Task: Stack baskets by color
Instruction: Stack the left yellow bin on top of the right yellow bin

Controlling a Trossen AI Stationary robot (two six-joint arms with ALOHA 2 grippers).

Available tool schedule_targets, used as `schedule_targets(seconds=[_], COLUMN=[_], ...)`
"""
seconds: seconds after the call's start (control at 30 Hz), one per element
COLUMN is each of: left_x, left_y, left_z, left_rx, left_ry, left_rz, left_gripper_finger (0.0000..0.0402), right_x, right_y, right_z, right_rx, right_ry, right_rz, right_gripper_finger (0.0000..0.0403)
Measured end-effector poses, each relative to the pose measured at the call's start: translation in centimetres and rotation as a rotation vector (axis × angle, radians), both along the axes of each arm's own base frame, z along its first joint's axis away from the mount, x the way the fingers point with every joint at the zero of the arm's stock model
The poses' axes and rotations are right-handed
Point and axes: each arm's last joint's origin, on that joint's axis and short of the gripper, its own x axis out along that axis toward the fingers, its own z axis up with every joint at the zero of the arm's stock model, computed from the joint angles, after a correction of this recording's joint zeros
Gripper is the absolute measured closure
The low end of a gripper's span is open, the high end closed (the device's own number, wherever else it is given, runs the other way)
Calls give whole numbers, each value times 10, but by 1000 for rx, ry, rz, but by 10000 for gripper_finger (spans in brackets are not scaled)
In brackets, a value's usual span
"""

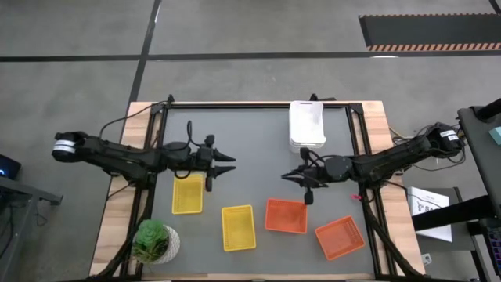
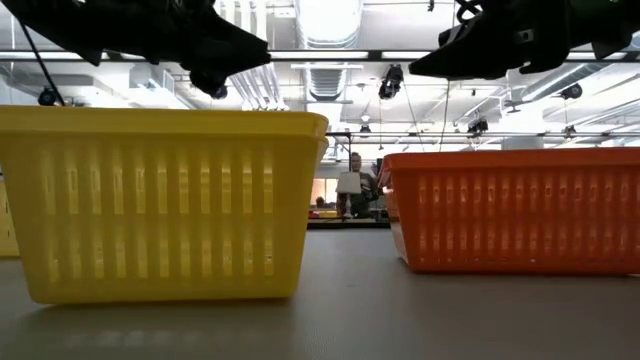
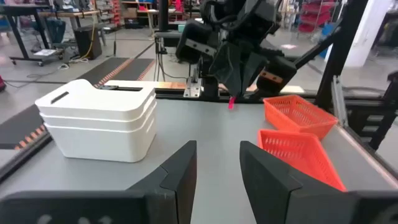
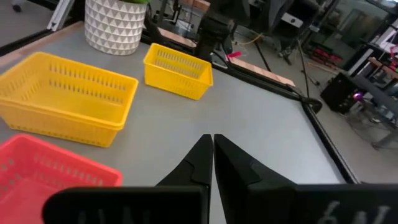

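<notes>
White baskets (image 1: 307,125) stand nested in one stack on the table's far side, right of the middle. Two yellow baskets (image 1: 187,194) (image 1: 238,227) and two orange baskets (image 1: 286,215) (image 1: 340,237) sit apart, upright on their bottoms, along the near half. My left gripper (image 1: 223,164) hovers above the table's middle left, level and open with nothing between its fingers (image 3: 180,168). My right gripper (image 1: 288,177) faces it from the right, shut and empty (image 4: 212,140), above the far edge of the left orange basket.
A green potted plant (image 1: 154,240) in a white pot stands at the near left corner. Black frame rails (image 1: 354,149) run along the table's sides. Bare grey mat (image 1: 250,141) lies between the two grippers and the white stack.
</notes>
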Motion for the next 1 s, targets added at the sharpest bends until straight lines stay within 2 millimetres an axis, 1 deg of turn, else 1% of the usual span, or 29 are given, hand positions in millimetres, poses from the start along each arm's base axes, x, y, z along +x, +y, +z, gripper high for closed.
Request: schedule_targets(seconds=[0.13, 0.4, 0.63, 1.0], left_x=[4, 8, 8, 8], left_y=[0, 0, 0, 0], left_z=[-5, -10, -11, -8], left_rx=[-31, -34, -33, -40], left_ry=[15, 41, 41, 17], left_rz=[3, 4, 5, 13], left_gripper_finger=[295, 295, 295, 295], right_x=[-1, -1, -1, -1], right_y=[0, 0, 0, -1], right_z=[-2, -2, -3, -2], right_rx=[3, 2, 2, 81], right_ry=[7, 10, 13, 6], right_rz=[2, 2, 2, -25], right_gripper_finger=[394, 394, 394, 393])
